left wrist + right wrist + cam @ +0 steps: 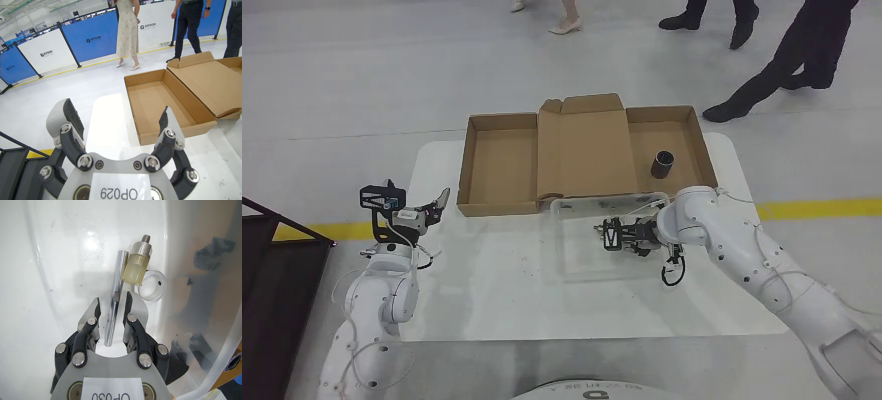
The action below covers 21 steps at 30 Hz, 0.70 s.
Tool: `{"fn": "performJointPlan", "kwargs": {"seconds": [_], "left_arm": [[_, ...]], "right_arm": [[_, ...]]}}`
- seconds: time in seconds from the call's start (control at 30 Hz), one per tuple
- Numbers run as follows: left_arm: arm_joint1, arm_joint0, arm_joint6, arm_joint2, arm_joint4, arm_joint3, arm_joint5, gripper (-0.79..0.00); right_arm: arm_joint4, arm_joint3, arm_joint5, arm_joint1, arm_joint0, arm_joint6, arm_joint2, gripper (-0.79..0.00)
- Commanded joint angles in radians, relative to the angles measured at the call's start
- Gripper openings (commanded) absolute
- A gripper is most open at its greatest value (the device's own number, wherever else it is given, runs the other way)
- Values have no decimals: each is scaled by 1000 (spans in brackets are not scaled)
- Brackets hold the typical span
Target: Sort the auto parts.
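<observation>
My right gripper (614, 236) (113, 299) is down inside a clear plastic bin (564, 240) (189, 294), open. A shiny steel rod (115, 294) lies on the bin floor between the two fingers, with a gap on each side. Just past the rod rest a yellowish bumper with a threaded metal stud (137, 262) and a silver ring (152, 287). My left gripper (407, 205) (117, 108) hangs open and empty over the table's left edge, short of the cardboard box (500, 165) (160, 106). A black cylinder (664, 162) stands in the box's right compartment.
The box's left compartment (151, 98) holds nothing, and a folded flap (584, 145) covers its middle. A black rack (272, 270) stands left of the white table (502, 300). People walk on the floor behind the table.
</observation>
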Motion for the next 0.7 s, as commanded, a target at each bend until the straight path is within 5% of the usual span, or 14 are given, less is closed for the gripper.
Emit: {"fn": "performJointPlan", "kwargs": {"seconds": [0.0,0.3,0.33,0.43,0.67], "left_arm": [[0,0,0,0,0,0,0,0],[-5,1,14,4,8,8,25,0],[-6,-1,12,6,8,8,27,0],[-8,-14,0,8,9,6,33,0],[-8,-17,-5,-6,9,15,0,0]], "right_arm": [[-11,-1,-3,2,-6,-36,8,0],[24,18,-36,22,-33,-98,65,0],[28,19,-38,23,-34,-98,67,-46],[38,21,-43,23,-35,-89,68,-409],[71,45,-50,16,-22,-71,51,-560]]}}
